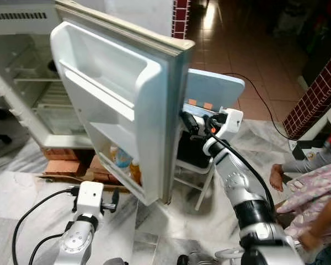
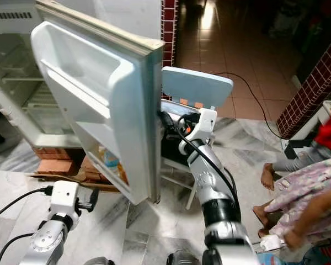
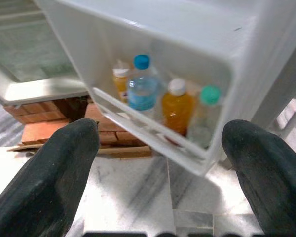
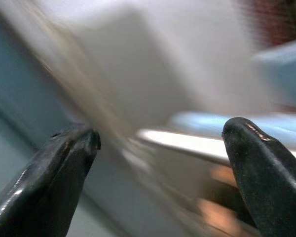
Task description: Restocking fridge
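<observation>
My right gripper [image 1: 188,122] is raised to the outer edge of the open fridge door [image 1: 127,94], with its fingers [image 4: 259,163] spread wide and nothing between them. The door's edge runs just ahead of them in the blurred right wrist view, and I cannot tell whether either finger touches it. Just beyond these fingers stands a light blue chair [image 1: 212,91].

My left gripper [image 1: 109,200] is low, just below the door's bottom shelf [image 3: 153,133]. Its fingers [image 3: 49,173] are also wide apart and hold nothing. Ahead of them and a little above, between the two tips, the shelf carries four bottles in a row: a small yellow one with a white cap [image 3: 121,81], a clear one with a blue cap and a blue label [image 3: 140,89], an orange one with a white cap [image 3: 177,106] and a clear one with a green cap [image 3: 207,111]. No writing on the labels can be read.

Beyond the shelf the fridge [image 1: 22,83] stands open on red bricks [image 3: 49,131] over a marble floor [image 3: 133,187]. On the far side of my right arm, a person [image 1: 314,193] in pink patterned clothes is on the floor.
</observation>
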You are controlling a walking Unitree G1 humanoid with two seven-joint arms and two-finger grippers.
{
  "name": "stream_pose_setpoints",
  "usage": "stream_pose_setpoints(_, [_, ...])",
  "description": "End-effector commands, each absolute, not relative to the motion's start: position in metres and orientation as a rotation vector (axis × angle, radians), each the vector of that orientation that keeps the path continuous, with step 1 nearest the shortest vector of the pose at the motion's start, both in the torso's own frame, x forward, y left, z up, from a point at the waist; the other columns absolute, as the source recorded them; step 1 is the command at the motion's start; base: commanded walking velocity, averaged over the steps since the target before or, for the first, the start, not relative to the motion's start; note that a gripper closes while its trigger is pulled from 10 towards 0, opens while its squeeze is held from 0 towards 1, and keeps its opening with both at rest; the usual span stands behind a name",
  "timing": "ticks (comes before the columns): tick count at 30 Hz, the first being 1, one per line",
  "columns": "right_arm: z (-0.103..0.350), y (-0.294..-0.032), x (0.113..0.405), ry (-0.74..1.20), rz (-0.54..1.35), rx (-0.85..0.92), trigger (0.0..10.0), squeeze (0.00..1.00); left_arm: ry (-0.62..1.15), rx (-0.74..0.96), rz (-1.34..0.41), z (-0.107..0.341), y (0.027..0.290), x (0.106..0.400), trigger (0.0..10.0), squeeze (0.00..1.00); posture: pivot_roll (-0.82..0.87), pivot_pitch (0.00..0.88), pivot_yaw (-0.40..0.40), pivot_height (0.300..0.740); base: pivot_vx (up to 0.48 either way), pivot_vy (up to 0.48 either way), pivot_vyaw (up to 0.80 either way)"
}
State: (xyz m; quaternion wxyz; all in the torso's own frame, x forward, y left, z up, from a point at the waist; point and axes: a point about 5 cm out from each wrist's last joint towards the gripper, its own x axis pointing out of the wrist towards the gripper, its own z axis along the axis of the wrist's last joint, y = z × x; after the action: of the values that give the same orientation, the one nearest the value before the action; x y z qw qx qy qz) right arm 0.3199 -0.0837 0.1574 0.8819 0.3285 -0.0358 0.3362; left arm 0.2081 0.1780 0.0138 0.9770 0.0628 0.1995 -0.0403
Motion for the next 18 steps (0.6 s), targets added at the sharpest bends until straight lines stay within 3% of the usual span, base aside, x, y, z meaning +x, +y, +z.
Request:
stream_pose_setpoints(1, [0.199, -0.055, 0.302, -0.196, 0.979, 0.758, 10.0, 0.0, 0.424, 0.143, -0.083, 0.011, 0.18, 0.205, 10.0, 0.0, 0.06, 0.041, 0.005, 0.74, 0.0, 0.0, 0.0])
stream_pose_setpoints(5, [0.2, -0.056, 0.279, -0.148, 1.183, 0.833, 10.0, 0.0, 0.429, 0.145, -0.073, 0.011, 0.182, 0.204, 10.0, 0.0, 0.06, 0.043, 0.004, 0.74, 0.0, 0.0, 0.0])
stream_pose_setpoints(8, [0.169, -0.06, 0.29, -0.048, 1.064, 0.662, 10.0, 0.0, 0.401, 0.14, 0.005, 0.015, 0.191, 0.197, 10.0, 0.0, 0.06, 0.047, 0.001, 0.74, 0.0, 0.0, 0.0])
stream_pose_setpoints(18, [0.136, -0.078, 0.302, 0.071, 0.879, 0.474, 10.0, 0.0, 0.338, 0.17, 0.23, 0.022, 0.219, 0.153, 10.0, 0.0, 0.1, 0.056, -0.015, 0.74, 0.0, 0.0, 0.0])
